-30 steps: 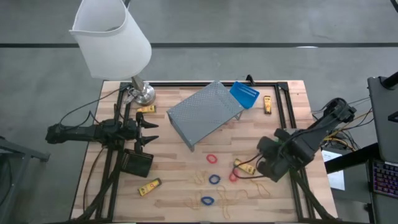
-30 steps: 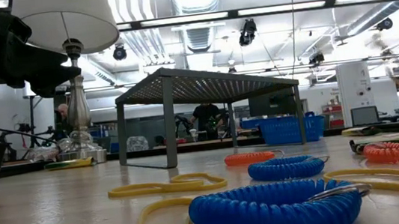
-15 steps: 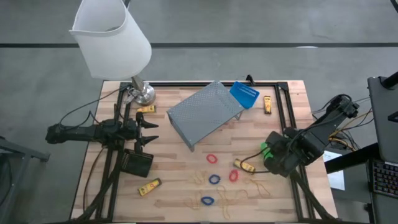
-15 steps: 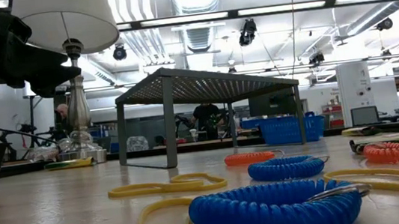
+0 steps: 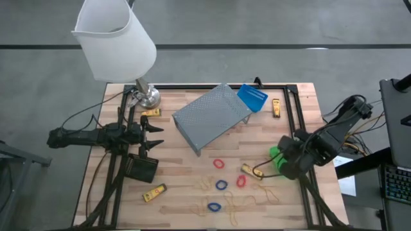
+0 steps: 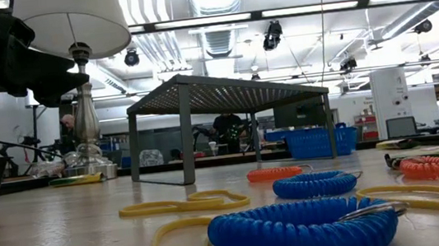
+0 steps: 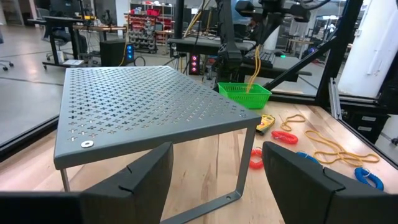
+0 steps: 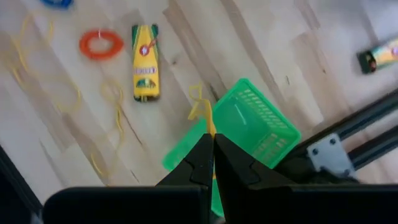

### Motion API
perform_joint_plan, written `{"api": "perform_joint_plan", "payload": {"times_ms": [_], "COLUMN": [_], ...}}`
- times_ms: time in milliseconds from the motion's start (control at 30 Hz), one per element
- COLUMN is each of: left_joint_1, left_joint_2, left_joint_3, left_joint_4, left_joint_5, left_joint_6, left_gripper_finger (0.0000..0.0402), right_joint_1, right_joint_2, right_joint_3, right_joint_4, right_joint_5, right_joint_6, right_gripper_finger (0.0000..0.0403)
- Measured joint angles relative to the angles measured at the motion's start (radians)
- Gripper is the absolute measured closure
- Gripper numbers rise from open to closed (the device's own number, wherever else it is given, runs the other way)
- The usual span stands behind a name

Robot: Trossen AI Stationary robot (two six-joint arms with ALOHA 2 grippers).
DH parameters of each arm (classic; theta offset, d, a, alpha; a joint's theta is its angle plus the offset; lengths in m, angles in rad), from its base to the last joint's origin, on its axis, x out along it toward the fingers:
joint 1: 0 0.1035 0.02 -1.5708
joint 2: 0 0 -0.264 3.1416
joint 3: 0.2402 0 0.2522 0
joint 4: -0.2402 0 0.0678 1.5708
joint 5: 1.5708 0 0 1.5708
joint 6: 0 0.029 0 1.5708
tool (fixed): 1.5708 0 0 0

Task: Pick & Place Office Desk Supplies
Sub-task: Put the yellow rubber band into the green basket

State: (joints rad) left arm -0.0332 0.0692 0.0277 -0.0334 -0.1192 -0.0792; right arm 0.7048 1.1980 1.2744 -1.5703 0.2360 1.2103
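My right gripper is shut on a thin yellow rubber band above the green bin, near the table's right edge. The band also shows in the left wrist view. A yellow oblong piece lies next to the bin. Red loops and blue loops lie on the wood at the middle near side. The black bin stands at the left and the blue bin at the far side. My left gripper is open and empty, facing the grey shelf. My right gripper pinches the yellow rubber band's upper end between its two fingertips, which point down from above. The band hangs slack below the fingers, lifted clear of the table, by the green bin's rim.
A grey perforated shelf stands at the table's middle far side. A white-shaded lamp has its metal base at the far left. More yellow oblong pieces and loose yellow rubber bands lie on the wood.
My right gripper has moved from beside the yellow oblong piece toward the table's right edge, to above the green bin. The yellow rubber band has gone with it, lifted off the table and hanging below the fingers.
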Motion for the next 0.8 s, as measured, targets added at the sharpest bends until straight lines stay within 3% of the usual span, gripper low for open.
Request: {"api": "perform_joint_plan", "payload": {"times_ms": [267, 433, 800], "left_joint_1": [0.0, 0.0, 0.0], "left_joint_2": [0.0, 0.0, 0.0], "left_joint_3": [0.0, 0.0, 0.0], "left_joint_4": [0.0, 0.0, 0.0], "left_joint_5": [0.0, 0.0, 0.0], "left_joint_6": [0.0, 0.0, 0.0], "left_gripper_finger": [0.0149, 0.0149, 0.0149], "right_joint_1": [0.0, 0.0, 0.0], "right_joint_2": [-0.106, -0.195, -0.292], "right_joint_3": [-0.105, -0.203, -0.397], "right_joint_4": [0.0, -0.001, 0.008], "right_joint_5": [-0.132, -0.19, -0.192], "right_joint_6": [-0.078, -0.011, 0.2], "right_gripper_finger": [0.0394, 0.0394, 0.0394]}}
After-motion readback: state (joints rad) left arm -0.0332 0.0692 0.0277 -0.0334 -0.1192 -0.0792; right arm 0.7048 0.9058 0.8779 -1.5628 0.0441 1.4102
